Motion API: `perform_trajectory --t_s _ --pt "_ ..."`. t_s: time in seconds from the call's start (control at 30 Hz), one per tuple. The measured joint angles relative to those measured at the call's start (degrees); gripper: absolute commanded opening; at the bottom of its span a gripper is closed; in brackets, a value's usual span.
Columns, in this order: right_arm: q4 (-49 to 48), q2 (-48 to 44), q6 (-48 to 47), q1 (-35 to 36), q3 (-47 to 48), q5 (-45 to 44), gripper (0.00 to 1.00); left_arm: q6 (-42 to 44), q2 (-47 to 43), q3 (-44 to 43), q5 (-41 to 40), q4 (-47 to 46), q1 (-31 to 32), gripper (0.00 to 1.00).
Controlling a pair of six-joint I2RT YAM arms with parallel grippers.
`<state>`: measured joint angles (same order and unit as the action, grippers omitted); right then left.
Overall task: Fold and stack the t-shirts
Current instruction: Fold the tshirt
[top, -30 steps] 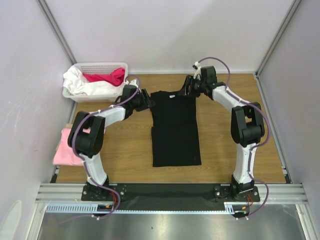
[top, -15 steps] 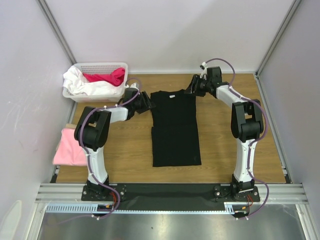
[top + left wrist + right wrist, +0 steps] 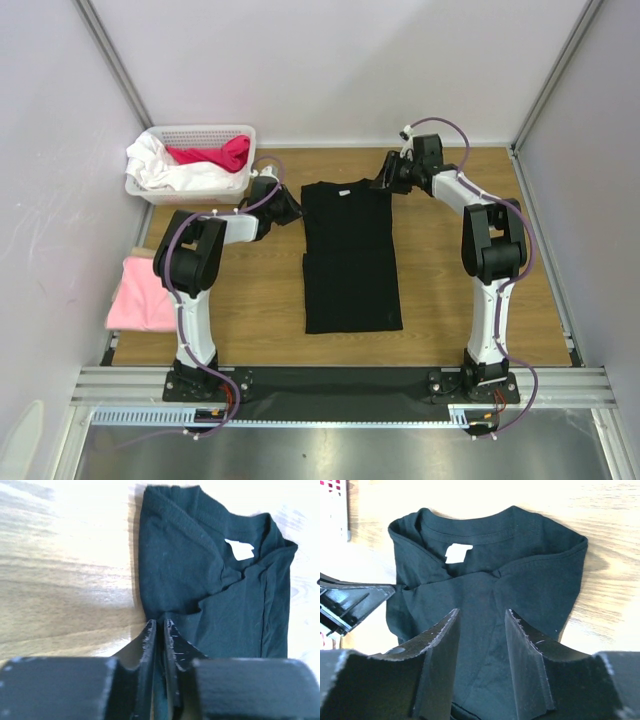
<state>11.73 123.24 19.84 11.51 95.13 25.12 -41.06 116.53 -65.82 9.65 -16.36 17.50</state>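
Near-left of the black t-shirt (image 3: 352, 260), at the edge of the wooden table (image 3: 250, 300): pink t-shirt (image 3: 135, 298). At the black one's far left corner, left gripper (image 3: 159, 625) just pinched shut on the cloth edge; at its far right corner, right gripper (image 3: 481, 614) narrowing, open astride cloth. Probably readying the crosswise fold. Far-left of it a laundry basket (image 3: 200, 133), pale walls (image 3: 330, 70) beyond.

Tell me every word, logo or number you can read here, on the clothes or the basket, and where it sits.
No text can be read in any view.
The white neck label inside the collar of the black t-shirt shows only as a plain bright patch; any print on it is washed out.
The white basket and the pink t-shirt show no lettering.
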Motion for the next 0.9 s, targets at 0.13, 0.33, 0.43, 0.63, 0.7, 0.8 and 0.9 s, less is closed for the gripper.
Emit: perform_trajectory --t_s 0.13,0.33,0.43,0.63,0.7,0.8,0.9 --pt "-0.02 0.0 -0.15 -0.02 -0.46 -0.7 0.45 0.37 0.0 0.0 -0.92 -1.38 0.0 0.11" --pt "-1.2 1.42 -2.08 0.02 -0.61 1.16 0.49 2.64 -0.02 -0.02 -1.07 -4.5 0.0 0.04" --pt "-1.81 2.95 -4.92 0.24 -0.39 3.28 0.53 3.89 -0.02 0.02 -0.79 -7.06 0.0 0.02" --pt "-1.6 5.95 -10.99 1.97 2.8 5.62 0.61 5.55 -0.02 1.4 -0.11 -12.28 0.04 0.01" --pt "-1.57 6.67 -13.0 2.71 4.44 5.6 0.63 5.84 -0.02 1.84 0.0 -13.31 0.09 0.01" --pt "-1.51 7.48 -14.62 3.67 6.32 4.09 0.64 6.4 -0.02 2.16 -0.31 -14.01 0.11 0.01" --pt "-0.9 7.87 -14.95 4.15 7.32 1.6 0.62 6.64 0.0 2.16 -0.48 -13.94 0.11 0.02"
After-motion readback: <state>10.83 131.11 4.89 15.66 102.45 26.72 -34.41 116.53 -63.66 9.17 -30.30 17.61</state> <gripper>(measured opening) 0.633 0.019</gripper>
